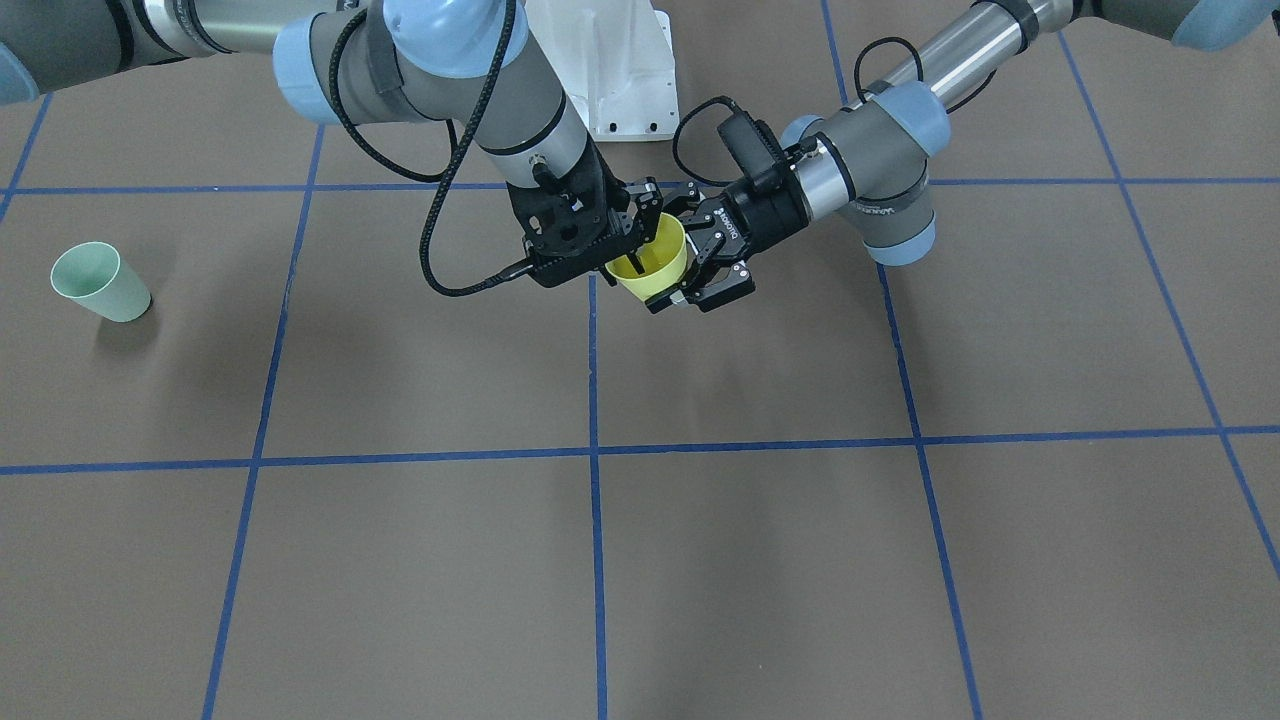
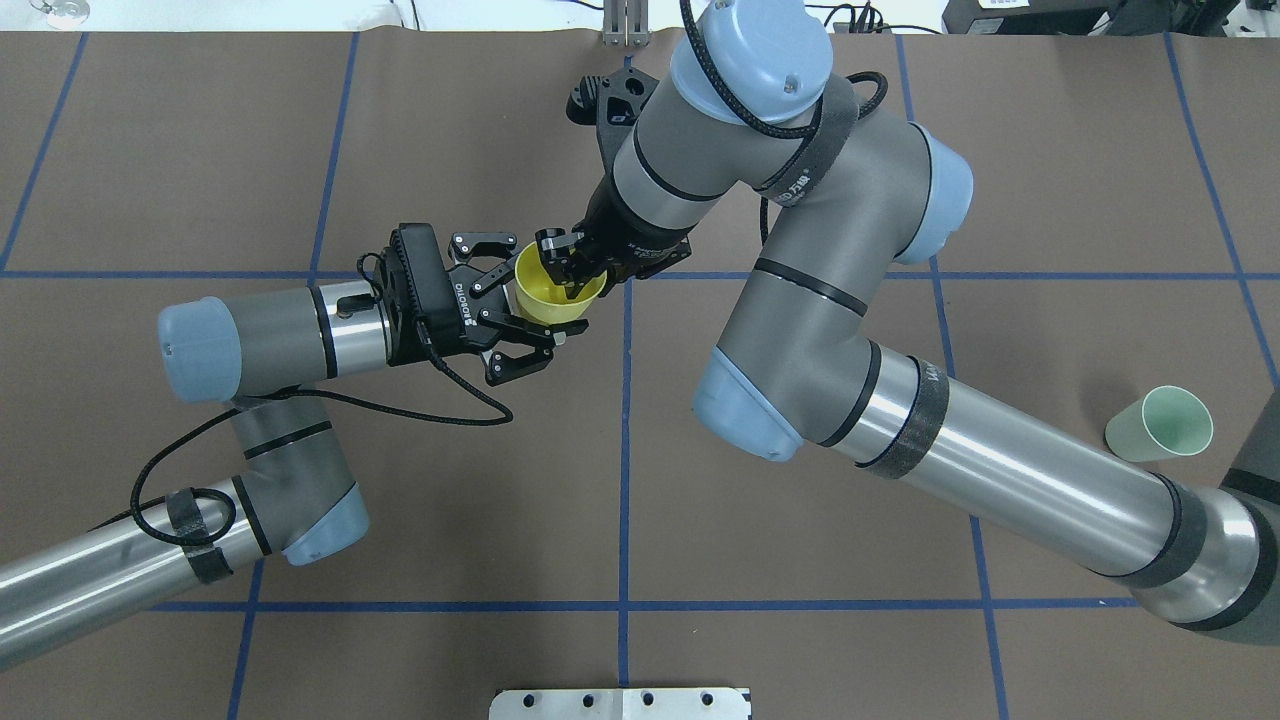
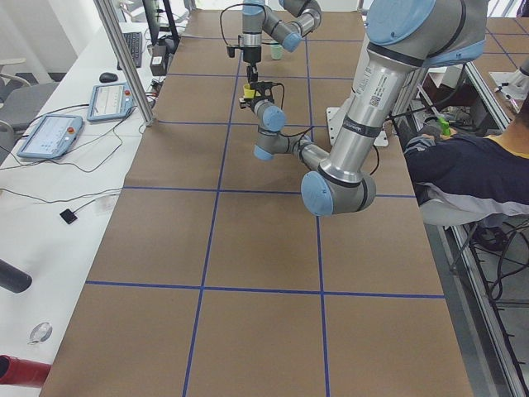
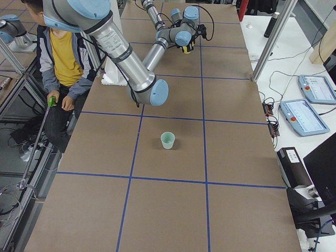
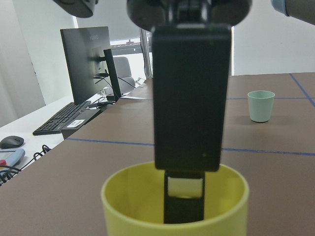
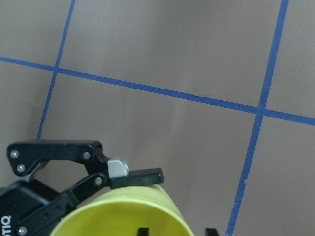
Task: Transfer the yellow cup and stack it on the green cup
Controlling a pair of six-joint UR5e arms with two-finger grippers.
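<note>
The yellow cup (image 1: 655,262) hangs upright above the table's middle, between both grippers. My left gripper (image 1: 675,250) reaches in level, and its fingers (image 6: 135,177) lie against the cup's side wall. My right gripper (image 1: 640,235) comes down from above and is closing on the cup's rim, with one finger (image 5: 184,196) inside the cup. Both also show in the overhead view, the left gripper (image 2: 535,300) and the right gripper (image 2: 570,270). The green cup (image 1: 100,282) stands upright and alone on the table, far off on my right side (image 2: 1160,423).
A white mounting plate (image 1: 625,80) sits at my base. Blue tape lines (image 1: 592,450) grid the brown table. My right arm's long forearm (image 2: 1000,460) spans the space between the grippers and the green cup. A seated person (image 4: 58,52) is beside the table.
</note>
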